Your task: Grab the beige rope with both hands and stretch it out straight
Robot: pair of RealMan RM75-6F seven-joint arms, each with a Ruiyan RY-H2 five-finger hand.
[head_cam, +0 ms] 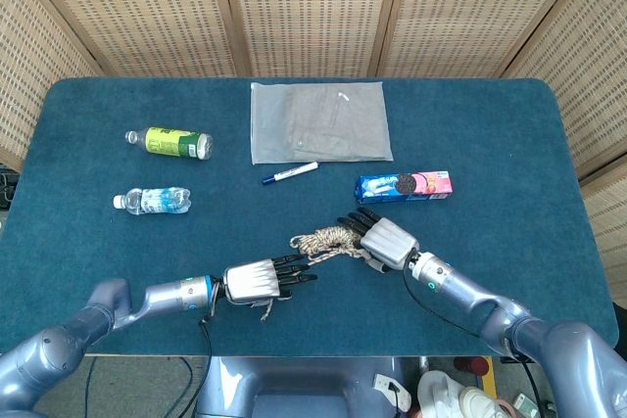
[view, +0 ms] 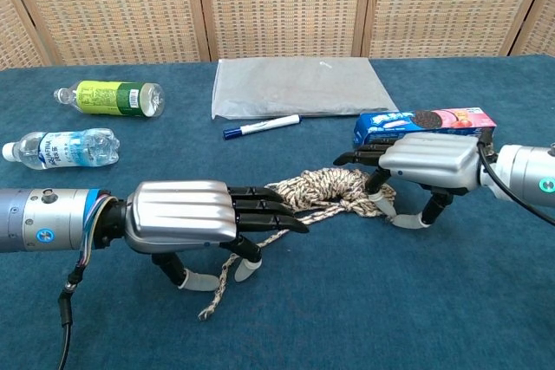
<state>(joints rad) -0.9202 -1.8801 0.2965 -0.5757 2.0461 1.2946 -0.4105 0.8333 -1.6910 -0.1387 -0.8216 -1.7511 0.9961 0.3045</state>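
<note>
The beige rope (head_cam: 323, 238) lies bunched in a small coil (view: 326, 188) at the front middle of the blue table. One loose strand trails from it toward the front edge (view: 217, 294). My left hand (head_cam: 254, 281) hovers low over that strand, its dark fingers (view: 264, 210) stretched flat toward the coil and reaching its left side. Nothing is visibly gripped. My right hand (head_cam: 388, 242) sits at the coil's right side, fingers (view: 357, 157) straight over the rope and thumb hanging beside it. It is not closed on the rope.
A cookie box (head_cam: 404, 185) lies just behind the right hand. Further back are a blue pen (head_cam: 290, 172) and a flat plastic bag (head_cam: 319, 121). A green-labelled bottle (head_cam: 174, 142) and a clear water bottle (head_cam: 154, 201) lie at the left.
</note>
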